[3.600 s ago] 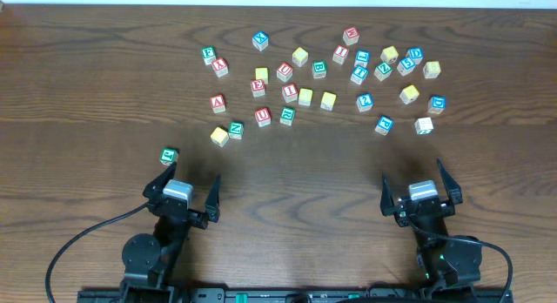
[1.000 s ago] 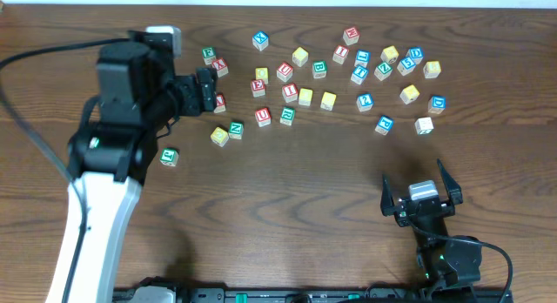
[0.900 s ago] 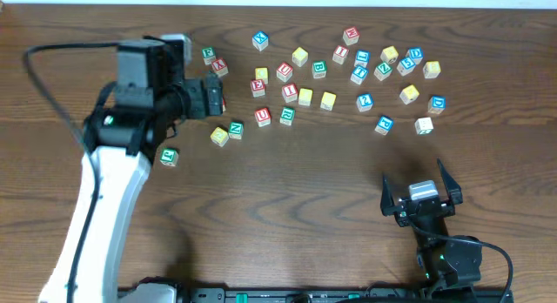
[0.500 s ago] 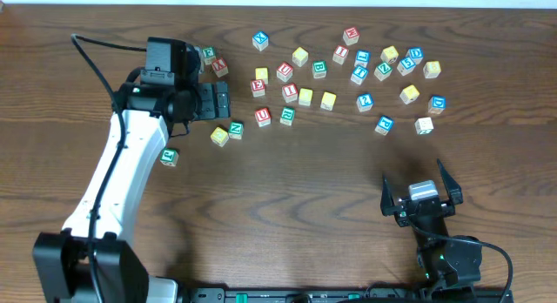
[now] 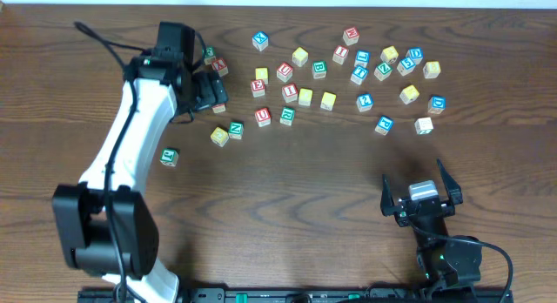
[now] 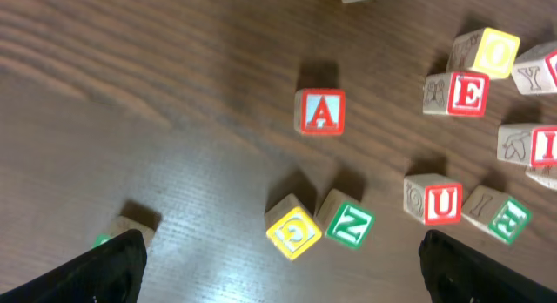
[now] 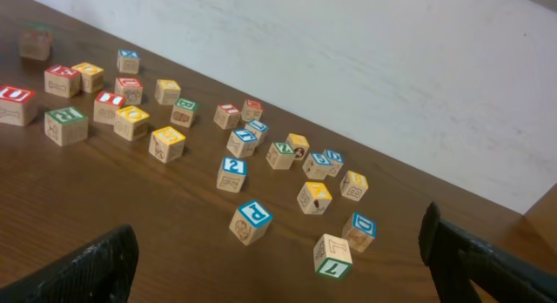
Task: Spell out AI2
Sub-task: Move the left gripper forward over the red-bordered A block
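Observation:
The red "A" cube [image 6: 321,111] lies alone on the dark wood in the left wrist view, ahead of the open fingers. From overhead, my left gripper [image 5: 211,92] hovers over that spot and covers most of the cube. In its own view the left gripper [image 6: 298,272] holds nothing. The red "I" cube [image 5: 290,91] sits right of it in the left cluster, also the red "I" cube [image 6: 544,144]. The blue "2" cube [image 5: 365,101] lies in the right cluster, also the blue "2" cube [image 7: 231,172]. My right gripper [image 5: 415,177] rests open near the front edge, the same right gripper [image 7: 278,268] well short of the cubes.
A yellow cube [image 6: 293,227] and a green "N" cube [image 6: 348,221] lie just in front of the "A", with a red "U" cube [image 6: 435,200] to their right. A lone green cube [image 5: 169,156] sits nearer the front left. Many mixed cubes [image 5: 389,55] crowd the back right.
My left arm has reached from the front toward the back and is still moving near the red "A", with its jaws spread a little wider. The right arm and all the cubes have stayed put.

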Robot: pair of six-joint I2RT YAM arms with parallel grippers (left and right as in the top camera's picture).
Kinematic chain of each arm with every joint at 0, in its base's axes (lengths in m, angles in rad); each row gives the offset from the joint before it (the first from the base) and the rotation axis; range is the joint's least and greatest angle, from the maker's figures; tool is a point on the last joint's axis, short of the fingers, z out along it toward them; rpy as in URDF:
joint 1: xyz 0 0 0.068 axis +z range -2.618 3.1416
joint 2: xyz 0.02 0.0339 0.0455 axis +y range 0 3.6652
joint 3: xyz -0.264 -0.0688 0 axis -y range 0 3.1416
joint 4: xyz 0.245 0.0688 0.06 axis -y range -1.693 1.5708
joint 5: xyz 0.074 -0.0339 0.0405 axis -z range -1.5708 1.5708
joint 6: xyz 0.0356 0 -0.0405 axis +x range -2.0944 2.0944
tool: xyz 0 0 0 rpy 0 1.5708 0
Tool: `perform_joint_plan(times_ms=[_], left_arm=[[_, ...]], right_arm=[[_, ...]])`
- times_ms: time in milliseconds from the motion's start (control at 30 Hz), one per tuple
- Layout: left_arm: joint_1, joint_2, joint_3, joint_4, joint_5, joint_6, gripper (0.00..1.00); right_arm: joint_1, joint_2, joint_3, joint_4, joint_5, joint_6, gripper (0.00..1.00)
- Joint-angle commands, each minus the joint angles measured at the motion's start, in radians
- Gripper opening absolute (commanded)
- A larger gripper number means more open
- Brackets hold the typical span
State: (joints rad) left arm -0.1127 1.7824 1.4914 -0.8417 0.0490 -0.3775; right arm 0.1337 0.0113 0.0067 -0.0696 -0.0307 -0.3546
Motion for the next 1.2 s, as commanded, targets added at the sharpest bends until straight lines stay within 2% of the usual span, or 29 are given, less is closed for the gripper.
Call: perform_joint_plan(times_ms=[0,167,233,600,1167], left_arm=[[0.003,0.106,0.153,-0.069,-0.012,-0.013,0.98],[0.003,0.151,0.215,-0.086,0.036,-0.013,0.99],[0.003,0.162,0.216,-0.087,0.037,-0.014,0.95],[0.003,0.259,0.216,-0.097,0.037,-0.027,0.95],[-0.028,0.296,0.216,-0.061,0.043,0.093,0.93]], right_arm=[[-0.001,-0.006,-0.001,-0.003,-0.002,0.01,0.99],[-0.001,-0.006,-0.001,-0.003,-0.002,0.01,0.99],[-0.001,-0.006,-0.001,-0.003,-0.002,0.01,0.99],[-0.001,-0.006,-0.001,-0.003,-0.002,0.01,0.99],[-0.001,-0.006,-0.001,-0.003,-0.002,0.01,0.99]])
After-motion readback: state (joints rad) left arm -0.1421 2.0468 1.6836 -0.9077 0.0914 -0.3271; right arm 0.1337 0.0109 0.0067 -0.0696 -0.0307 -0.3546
